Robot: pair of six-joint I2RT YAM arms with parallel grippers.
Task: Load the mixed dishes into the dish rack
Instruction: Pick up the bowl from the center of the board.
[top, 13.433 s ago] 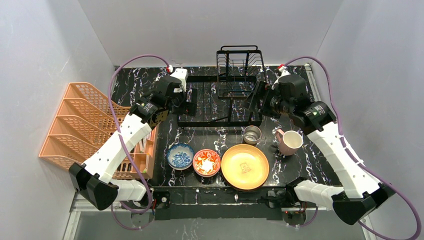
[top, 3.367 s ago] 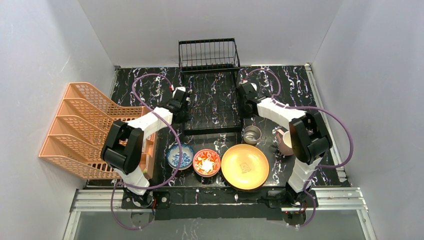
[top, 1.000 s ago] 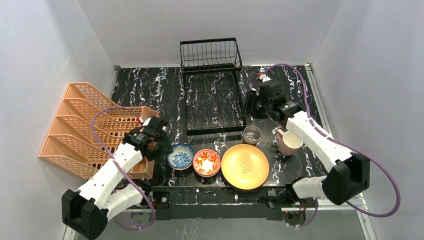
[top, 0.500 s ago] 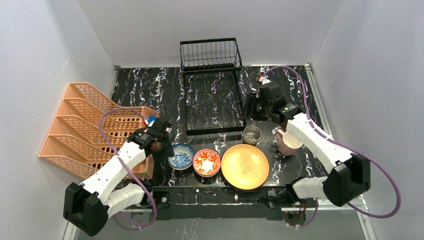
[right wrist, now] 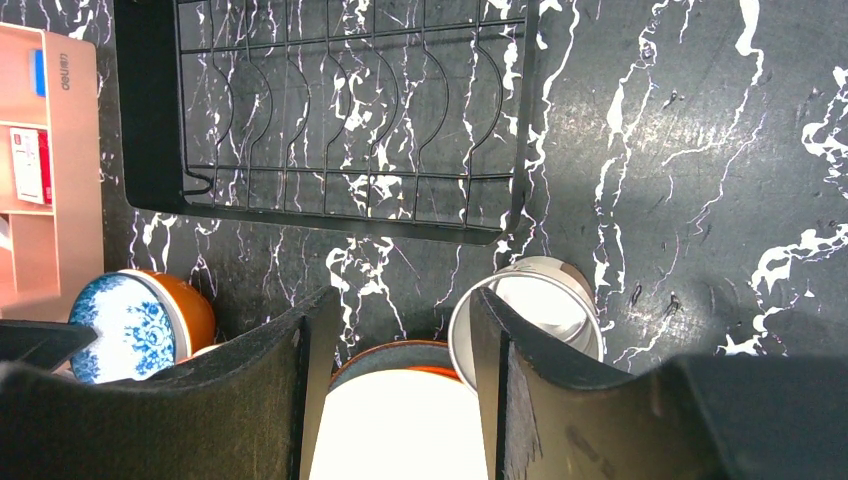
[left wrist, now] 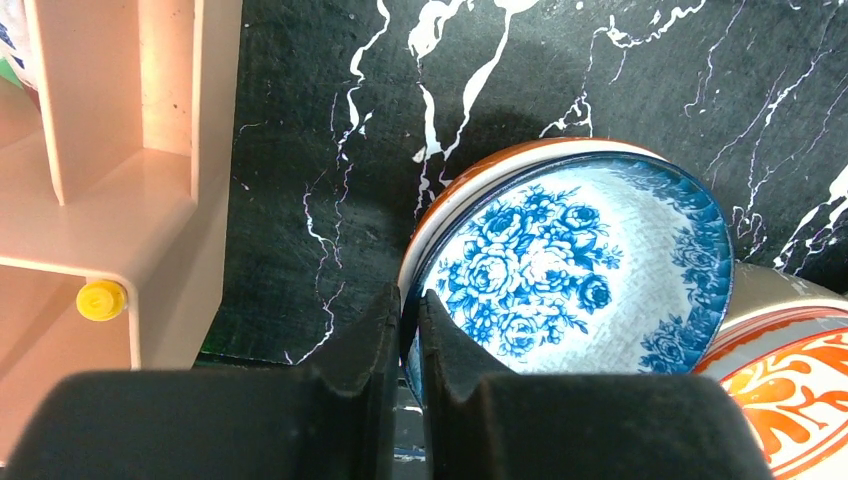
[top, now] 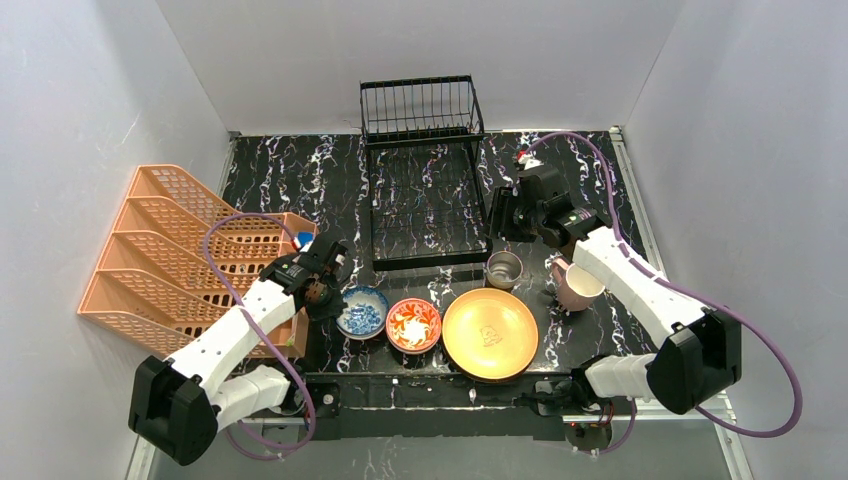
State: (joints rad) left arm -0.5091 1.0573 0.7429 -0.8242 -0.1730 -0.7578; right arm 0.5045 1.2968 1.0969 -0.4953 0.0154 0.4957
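The blue-patterned bowl [top: 361, 312] [left wrist: 570, 270] stands at the front left of the black marble table. My left gripper [top: 334, 299] [left wrist: 408, 305] is shut on its left rim, one finger inside and one outside. To its right lie the red floral bowl [top: 413, 325] [left wrist: 800, 390], the yellow plate [top: 490, 333] [right wrist: 400, 420], the steel cup [top: 504, 269] [right wrist: 540, 300] and the pink mug [top: 578, 284]. The black wire dish rack [top: 425, 200] [right wrist: 330, 120] sits behind them with nothing in it. My right gripper [top: 498, 215] [right wrist: 390, 320] hangs open beside the rack's right front corner, above the cup, holding nothing.
An orange plastic lattice rack [top: 160, 250] fills the left side, with an orange box [left wrist: 130, 180] right beside the left gripper. Grey walls close in on three sides. The rack's upright back tier [top: 418, 105] stands at the far edge.
The left gripper has moved frontward to the blue-patterned bowl and closed on its rim. The right arm has stayed almost still, open.
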